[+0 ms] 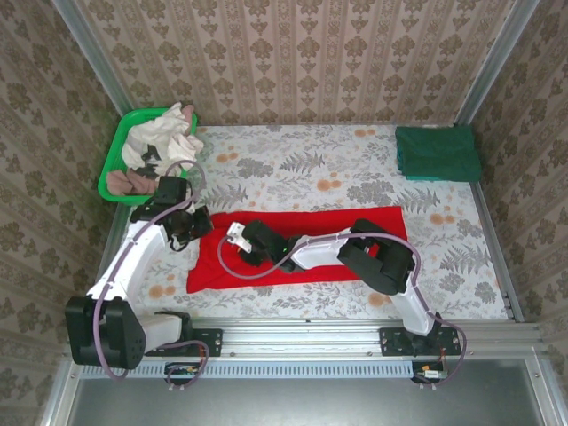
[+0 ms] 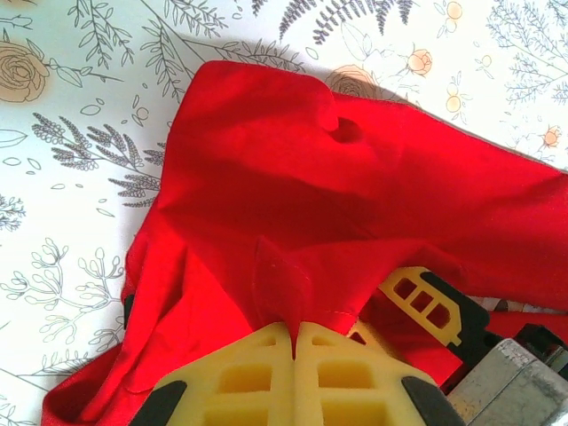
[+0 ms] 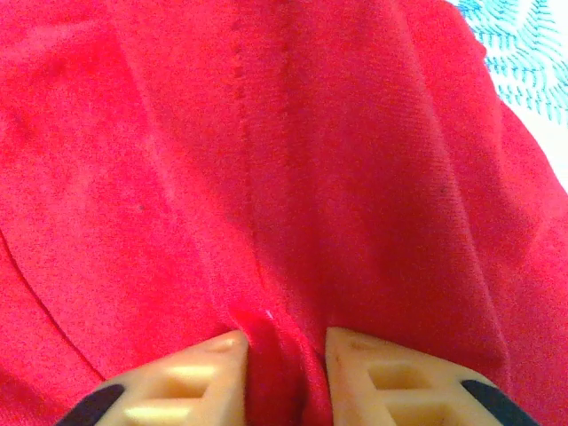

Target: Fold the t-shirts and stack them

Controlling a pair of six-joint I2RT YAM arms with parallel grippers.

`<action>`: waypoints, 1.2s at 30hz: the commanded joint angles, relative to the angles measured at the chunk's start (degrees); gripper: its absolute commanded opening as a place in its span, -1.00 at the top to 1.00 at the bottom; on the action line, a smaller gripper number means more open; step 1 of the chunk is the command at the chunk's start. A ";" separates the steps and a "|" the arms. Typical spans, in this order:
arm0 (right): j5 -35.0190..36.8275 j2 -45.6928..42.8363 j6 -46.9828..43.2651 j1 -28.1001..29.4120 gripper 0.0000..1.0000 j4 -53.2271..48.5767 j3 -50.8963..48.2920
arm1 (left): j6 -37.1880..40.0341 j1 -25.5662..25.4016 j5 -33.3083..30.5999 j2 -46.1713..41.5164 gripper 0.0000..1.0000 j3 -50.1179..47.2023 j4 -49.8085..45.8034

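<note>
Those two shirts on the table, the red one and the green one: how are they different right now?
The green shirt is folded into a neat, compact block at the far right corner; the red shirt lies stretched in a long strip near the arms. The jaws of the left arm pinch the red shirt, and those of the right arm are closing on it; nothing touches the green shirt. Both are cloth and rest on the flowered table.
</note>
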 commanded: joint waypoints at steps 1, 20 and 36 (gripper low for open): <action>-0.74 -2.19 -0.46 -0.10 0.55 -2.79 0.11 | 1.68 0.70 0.67 -0.04 1.00 0.45 -0.13; -12.38 -19.30 3.66 -0.17 0.83 -4.72 -11.94 | -0.85 -0.53 0.56 -11.13 1.00 -2.73 -8.22; -20.06 -15.97 2.38 0.36 0.69 -11.65 -13.35 | -3.22 -0.26 -1.23 -17.40 0.52 -6.88 -9.72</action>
